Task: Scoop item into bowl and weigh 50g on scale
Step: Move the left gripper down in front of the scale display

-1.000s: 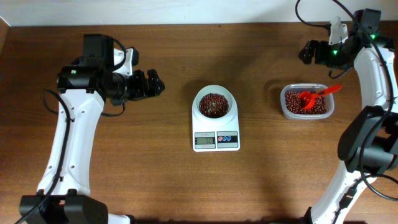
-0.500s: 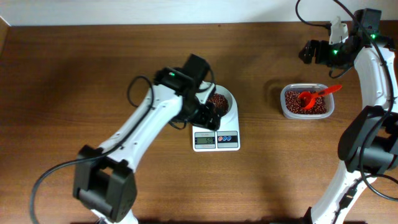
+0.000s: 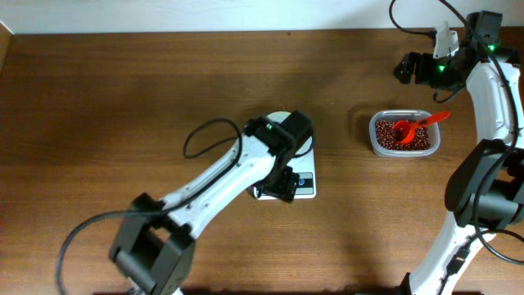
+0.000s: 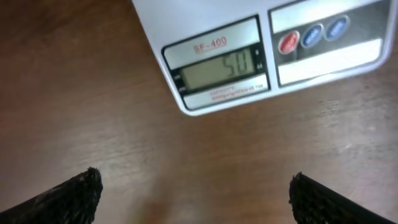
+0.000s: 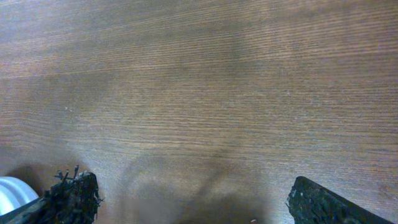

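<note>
The white scale (image 4: 249, 56) fills the top of the left wrist view, and its grey display (image 4: 221, 70) reads 50. In the overhead view only its front right corner with the buttons (image 3: 304, 182) shows. My left arm lies across the scale and hides the bowl and the beans in it. My left gripper (image 3: 278, 187) hangs over the scale's front edge, open and empty (image 4: 196, 196). More red-brown beans (image 3: 391, 131) lie in the clear tub. My right gripper (image 3: 405, 67) is open and empty at the far right (image 5: 193, 199), above bare wood.
A clear plastic tub (image 3: 372, 139) at the right holds beans and a red scoop (image 3: 413, 125). A white rounded edge (image 5: 7, 190) shows at the lower left of the right wrist view. The table's far edge runs along the top.
My left arm has swung from the left side over the scale, now covers the bowl, and its gripper has moved to the scale's front. The right arm has not moved.
</note>
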Controlling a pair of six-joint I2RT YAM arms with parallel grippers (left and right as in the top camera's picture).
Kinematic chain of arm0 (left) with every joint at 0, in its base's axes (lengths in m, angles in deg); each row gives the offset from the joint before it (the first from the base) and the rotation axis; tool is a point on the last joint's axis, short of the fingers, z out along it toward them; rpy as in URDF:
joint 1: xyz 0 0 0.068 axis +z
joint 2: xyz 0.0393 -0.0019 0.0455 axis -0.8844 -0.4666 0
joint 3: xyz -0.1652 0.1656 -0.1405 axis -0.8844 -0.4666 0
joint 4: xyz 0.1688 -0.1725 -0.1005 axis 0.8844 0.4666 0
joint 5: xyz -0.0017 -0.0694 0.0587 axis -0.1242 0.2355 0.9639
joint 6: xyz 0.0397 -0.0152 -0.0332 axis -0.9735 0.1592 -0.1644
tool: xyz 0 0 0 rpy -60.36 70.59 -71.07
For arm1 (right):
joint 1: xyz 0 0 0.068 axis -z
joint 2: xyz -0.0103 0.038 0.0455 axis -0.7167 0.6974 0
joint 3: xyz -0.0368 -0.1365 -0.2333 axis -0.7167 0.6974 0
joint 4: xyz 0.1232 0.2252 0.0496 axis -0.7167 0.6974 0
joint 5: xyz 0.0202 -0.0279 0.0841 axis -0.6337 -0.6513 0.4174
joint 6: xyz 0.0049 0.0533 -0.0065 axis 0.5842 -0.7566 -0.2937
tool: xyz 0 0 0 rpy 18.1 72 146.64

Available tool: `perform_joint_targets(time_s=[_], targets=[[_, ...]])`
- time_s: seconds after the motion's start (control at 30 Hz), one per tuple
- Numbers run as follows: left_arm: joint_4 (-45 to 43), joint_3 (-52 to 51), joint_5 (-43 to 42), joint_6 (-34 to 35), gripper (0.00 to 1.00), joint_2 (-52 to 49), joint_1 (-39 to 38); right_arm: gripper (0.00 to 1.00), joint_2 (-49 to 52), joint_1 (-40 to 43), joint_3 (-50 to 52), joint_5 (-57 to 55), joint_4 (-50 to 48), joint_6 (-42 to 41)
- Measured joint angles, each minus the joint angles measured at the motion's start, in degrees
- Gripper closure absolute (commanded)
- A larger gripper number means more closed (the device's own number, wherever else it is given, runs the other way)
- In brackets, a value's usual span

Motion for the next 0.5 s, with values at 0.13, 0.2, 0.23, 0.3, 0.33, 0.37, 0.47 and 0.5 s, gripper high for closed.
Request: perform_joint_targets(time_s=[0.13, 0.2, 0.23, 0.3, 0.33, 0.37, 0.47, 0.5], targets=[[-9.7, -8.3, 0.1, 0.6, 0.01, 11.2, -0.5, 0.01, 0.0, 0.0, 0.0, 0.0, 0.0, 0.0], [-14.5, -13.5, 0.0, 0.6, 0.01, 11.8, -0.5, 0.01, 0.0, 0.0, 0.0, 0.0, 0.0, 0.0], [-16.6, -16.3, 0.1, 0.6, 0.01, 11.2, -0.5, 0.01, 0.0, 0.0, 0.0, 0.0, 0.0, 0.0], [-19.5, -18.6, 0.1, 0.6, 0.01, 10.6, -0.5, 0.01, 0.0, 0.0, 0.0, 0.0, -0.1, 0.0], [-22.6, -19.6, 0.1, 0.6, 0.01, 10.7, -0.5, 0.01, 0.0, 0.0, 0.0, 0.0, 0.0, 0.0], [-25.4, -21.1, 0.0, 0.7, 0.01, 10.7, -0.5, 0.01, 0.0, 0.0, 0.0, 0.0, -0.1, 0.0], [-26.8, -23.5, 0.0, 0.8, 0.01, 10.7, -0.5, 0.01, 0.0, 0.0, 0.0, 0.0, 0.0, 0.0], [-27.2, -23.5, 0.0, 0.8, 0.01, 10.7, -0.5, 0.01, 0.0, 0.0, 0.0, 0.2, 0.2, 0.0]])
